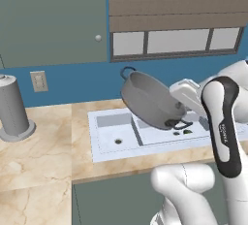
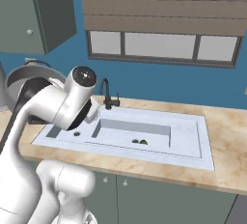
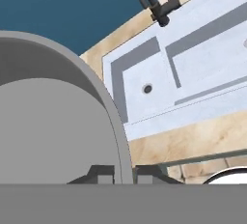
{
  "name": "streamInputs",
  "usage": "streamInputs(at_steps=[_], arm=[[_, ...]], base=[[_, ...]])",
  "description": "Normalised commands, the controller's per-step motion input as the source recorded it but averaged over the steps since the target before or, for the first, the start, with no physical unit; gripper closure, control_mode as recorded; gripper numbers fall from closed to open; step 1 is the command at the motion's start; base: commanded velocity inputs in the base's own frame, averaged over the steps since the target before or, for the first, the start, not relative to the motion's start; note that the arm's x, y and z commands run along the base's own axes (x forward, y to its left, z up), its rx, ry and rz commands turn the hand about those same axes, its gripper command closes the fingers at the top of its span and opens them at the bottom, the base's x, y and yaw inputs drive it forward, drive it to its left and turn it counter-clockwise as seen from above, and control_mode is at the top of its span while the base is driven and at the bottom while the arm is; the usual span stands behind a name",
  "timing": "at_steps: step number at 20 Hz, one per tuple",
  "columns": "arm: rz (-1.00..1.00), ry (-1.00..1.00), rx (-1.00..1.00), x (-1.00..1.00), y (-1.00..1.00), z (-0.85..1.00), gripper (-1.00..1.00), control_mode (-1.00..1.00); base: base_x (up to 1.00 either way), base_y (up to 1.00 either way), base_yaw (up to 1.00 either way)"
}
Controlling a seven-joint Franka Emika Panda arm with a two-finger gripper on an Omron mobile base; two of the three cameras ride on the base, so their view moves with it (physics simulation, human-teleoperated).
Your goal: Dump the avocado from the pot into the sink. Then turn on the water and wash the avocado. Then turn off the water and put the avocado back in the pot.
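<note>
The robot has the pot [image 1: 149, 100] up in the air over the sink [image 1: 109, 144]. The pot is tilted, but its open top still faces mostly upward. In the hand view the gripper [image 3: 125, 174] is pinching the pot's thin rim, with one dark tip on each side of the wall, pressed tight on it.

The avocado [image 2: 143, 142] is not in the pot. It is a little green lump lying on the floor of the big basin, just beside the small dark drain. In the left base view it shows as a small dark spot under the low edge of the pot.

So the first job looks done: the avocado is dumped out into the sink.

A lot is left. The pot is in the air and needs to be put down somewhere. No water can be seen coming from the black faucet [image 2: 108, 95], so the water looks off and the washing has not begun. After that the water must be turned off, and the avocado must be picked up and put back in the pot
</note>
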Motion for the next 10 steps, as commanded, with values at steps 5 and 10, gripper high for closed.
streamInputs(at_steps=[5, 10], arm=[[-0.03, 0.12, -0.02, 0.33, 0.59, -0.34, 1.00, -1.00], [-0.03, 0.09, -0.02, 0.13, 0.78, -0.32, 1.00, -1.00]], base=[[0.00, 0.00, 0.00], [0.00, 0.00, 0.00]])
